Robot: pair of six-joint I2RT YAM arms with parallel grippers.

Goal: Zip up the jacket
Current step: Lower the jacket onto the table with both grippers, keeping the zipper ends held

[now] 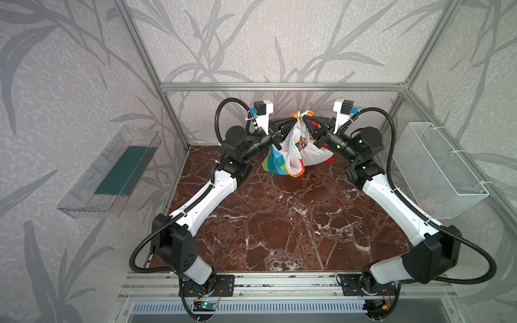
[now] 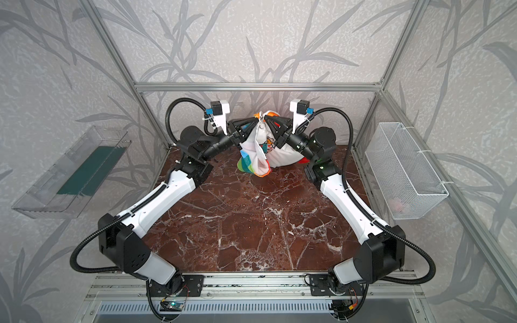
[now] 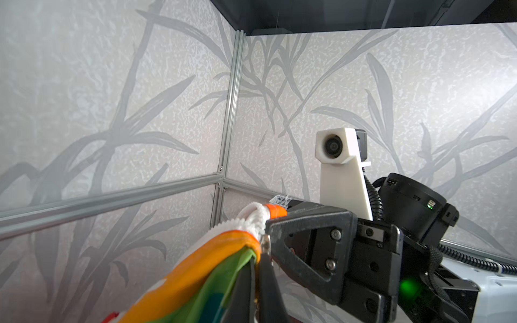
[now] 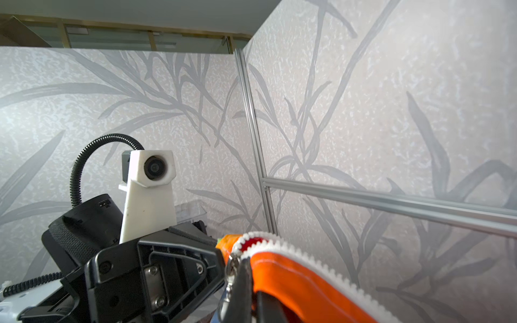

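Observation:
The jacket (image 1: 291, 159) (image 2: 258, 160) hangs bunched at the back of the table. Its white cartoon-printed lining faces out, and its rainbow stripes touch the marble. My left gripper (image 1: 293, 120) (image 2: 254, 121) and right gripper (image 1: 305, 118) (image 2: 265, 118) meet tip to tip at its top edge, each shut on fabric. In the left wrist view the left gripper (image 3: 258, 268) pinches orange and green cloth (image 3: 195, 268) beside the white zipper teeth (image 3: 256, 216). In the right wrist view the right gripper (image 4: 251, 279) clamps the orange edge (image 4: 293, 282) next to the metal slider (image 4: 232, 268).
The brown marble table (image 1: 279, 223) stretches out in front of the jacket. A clear plastic bin (image 1: 112, 173) hangs on the left wall and a white wire basket (image 1: 439, 170) on the right. The aluminium frame rail (image 1: 279, 86) and back wall stand close behind both grippers.

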